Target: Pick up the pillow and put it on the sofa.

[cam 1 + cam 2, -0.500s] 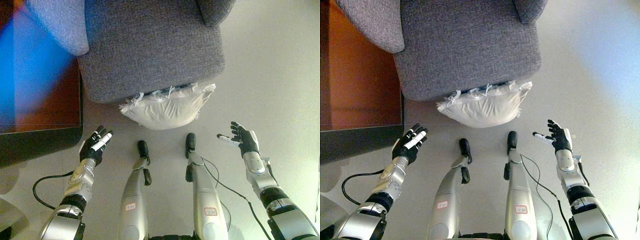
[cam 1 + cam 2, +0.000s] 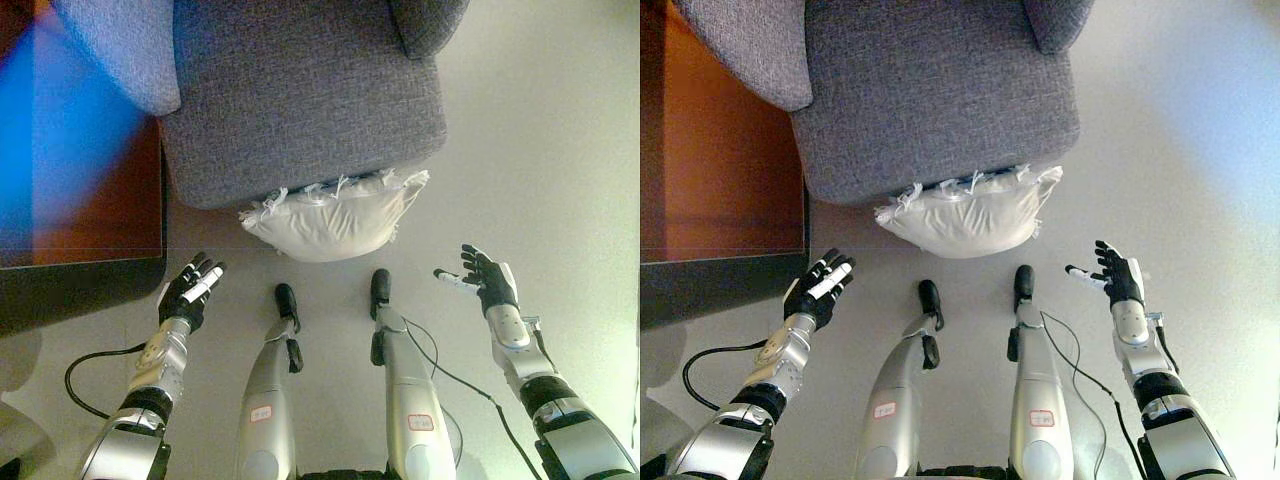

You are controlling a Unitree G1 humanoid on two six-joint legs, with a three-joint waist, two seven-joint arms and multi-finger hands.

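Note:
A white pillow [image 2: 333, 213] with a fringed edge lies on the pale floor, its far side tucked against the front of the grey sofa [image 2: 300, 90]. My left hand [image 2: 190, 290] hovers open to the pillow's lower left, apart from it. Over on the lower right, my right hand [image 2: 485, 283] is spread open, also clear of the pillow. Neither hand holds anything.
A dark-edged wooden table [image 2: 720, 190] stands to the left of the sofa. The sofa's armrests [image 2: 745, 45] rise at the upper left and upper right. Pale floor [image 2: 1180, 150] stretches to the right of the sofa.
The whole view has shifted slightly, with the sofa and pillow a little lower in the picture. Both hands stay open in nearly the same places.

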